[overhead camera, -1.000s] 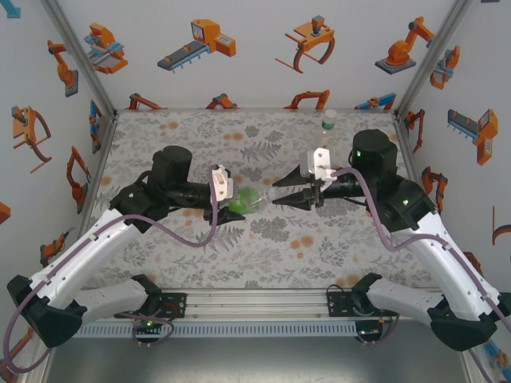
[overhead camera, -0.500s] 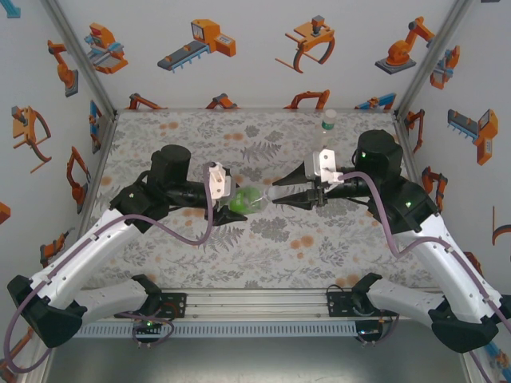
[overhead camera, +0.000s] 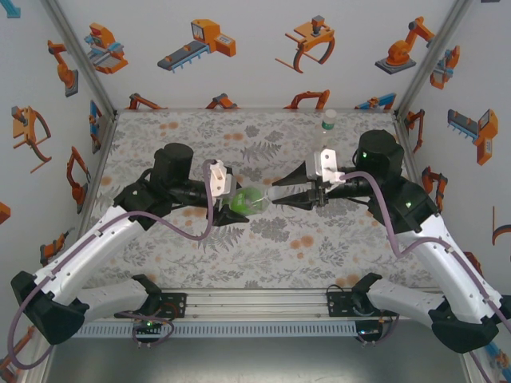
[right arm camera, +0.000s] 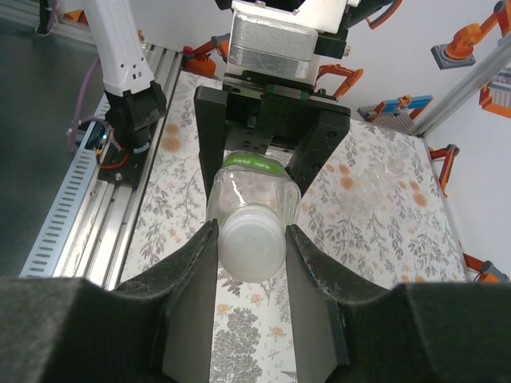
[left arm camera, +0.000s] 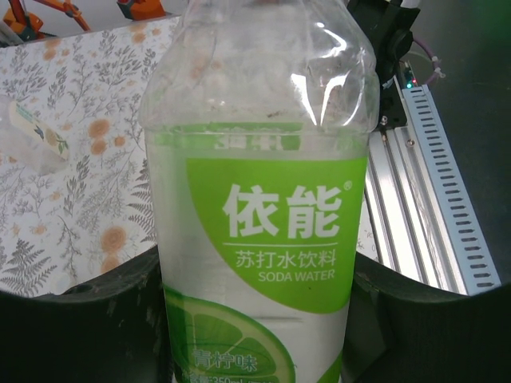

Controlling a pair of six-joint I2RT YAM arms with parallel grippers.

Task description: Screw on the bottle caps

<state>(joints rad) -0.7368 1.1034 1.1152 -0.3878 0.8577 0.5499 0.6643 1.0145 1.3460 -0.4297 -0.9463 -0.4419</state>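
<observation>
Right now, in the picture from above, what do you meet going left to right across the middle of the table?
Left gripper → green-label bottle that it holds → right gripper, pinching the bottle's white cap.

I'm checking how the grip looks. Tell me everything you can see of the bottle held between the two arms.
The bottle is clear, thin plastic with a green and white label reading SODA WATER. It lies sideways above the table, its body clamped in the left gripper. Its whitish cap points at the right gripper, whose fingers press on both sides of it.
</observation>
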